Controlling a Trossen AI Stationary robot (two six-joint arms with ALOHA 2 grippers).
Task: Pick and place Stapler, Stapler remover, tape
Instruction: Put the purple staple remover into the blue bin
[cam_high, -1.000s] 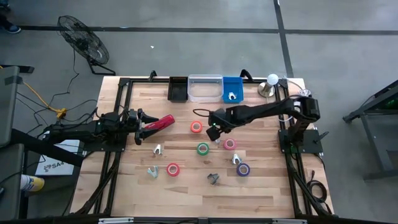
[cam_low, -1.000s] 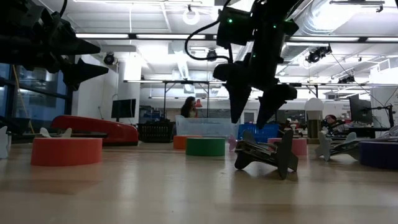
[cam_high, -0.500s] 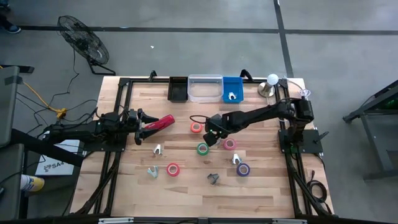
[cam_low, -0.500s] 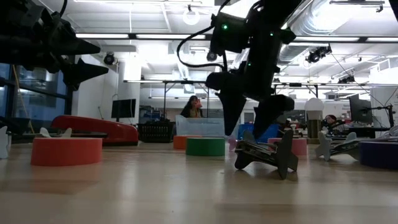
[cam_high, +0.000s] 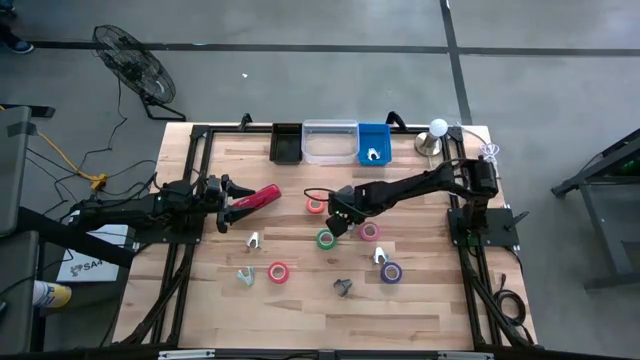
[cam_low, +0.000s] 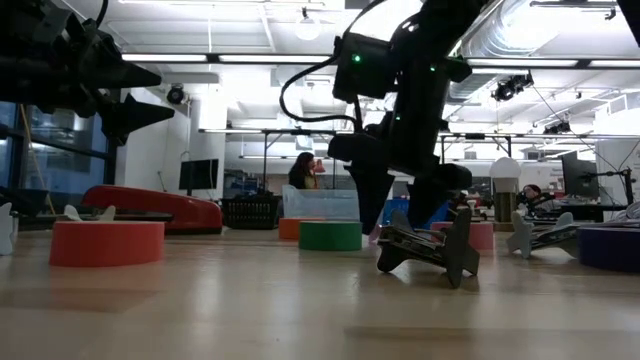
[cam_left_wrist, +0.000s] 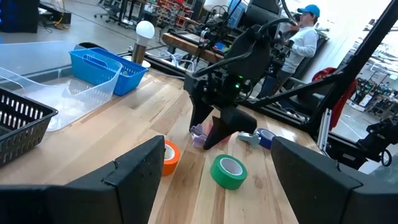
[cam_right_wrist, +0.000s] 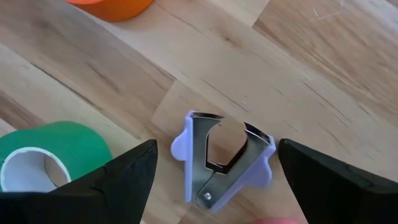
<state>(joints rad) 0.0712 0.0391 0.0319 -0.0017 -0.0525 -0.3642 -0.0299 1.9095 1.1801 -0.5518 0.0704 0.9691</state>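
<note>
The red stapler (cam_high: 258, 198) lies flat on the table's left part, also seen in the low view (cam_low: 150, 208). My left gripper (cam_high: 232, 205) hovers open above its near end (cam_low: 100, 85), touching nothing. My right gripper (cam_high: 340, 224) is open and low over the table's middle (cam_low: 398, 222). Its fingers stand on either side of a lilac staple remover (cam_right_wrist: 221, 158) that lies flat on the wood, without touching it. The green tape roll (cam_right_wrist: 50, 155) and the orange tape roll (cam_right_wrist: 112, 6) lie close by.
Other tape rolls: pink (cam_high: 369, 231), red (cam_high: 278, 272), purple (cam_high: 391, 272). Several more staple removers lie about, e.g. (cam_high: 253, 240), (cam_high: 343, 287), (cam_high: 380, 256). A black basket (cam_high: 285, 143), a clear bin (cam_high: 330, 142) and a blue bin (cam_high: 373, 143) line the far edge.
My right gripper has moved toward the table's near edge and down, from beside the orange roll to the lilac staple remover, staying open. The left arm has kept still.
</note>
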